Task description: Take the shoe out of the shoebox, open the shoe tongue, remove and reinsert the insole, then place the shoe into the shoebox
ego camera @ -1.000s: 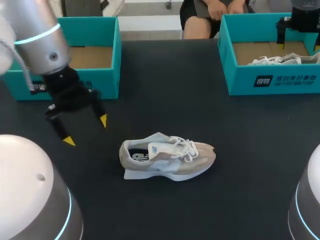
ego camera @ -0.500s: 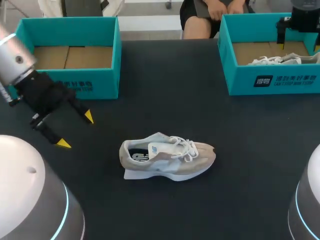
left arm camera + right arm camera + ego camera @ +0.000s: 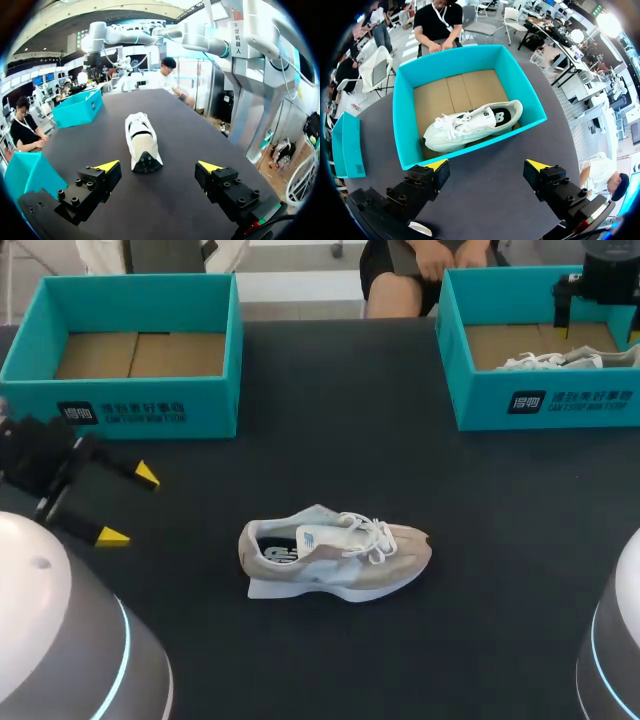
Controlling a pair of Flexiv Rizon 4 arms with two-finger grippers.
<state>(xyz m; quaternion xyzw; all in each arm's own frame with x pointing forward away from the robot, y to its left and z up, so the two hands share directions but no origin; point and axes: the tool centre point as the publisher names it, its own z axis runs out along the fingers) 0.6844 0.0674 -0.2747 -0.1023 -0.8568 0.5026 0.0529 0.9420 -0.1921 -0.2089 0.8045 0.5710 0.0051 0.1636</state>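
A beige and white shoe (image 3: pixel 335 552) lies on its sole mid-table, toe to the right, laces loose. My left gripper (image 3: pixel 130 506) hovers open well to its left, holding nothing. In the left wrist view the shoe (image 3: pixel 141 140) lies ahead of the open left gripper (image 3: pixel 159 166), heel toward it. My right gripper (image 3: pixel 487 165) stands open above the near wall of the right teal shoebox (image 3: pixel 402 115). That box holds a second white shoe (image 3: pixel 470 125). In the head view this shoe (image 3: pixel 555 360) shows in the right shoebox (image 3: pixel 545 400).
An empty teal shoebox (image 3: pixel 150 412) with a cardboard floor stands at the back left, just behind my left gripper. My right arm's black wrist (image 3: pixel 605 275) hangs over the right box's back corner. Bare dark table surrounds the shoe.
My left arm has drawn back to the left and away from the shoe, its gripper open all the while. The shoe and my right arm have not moved.
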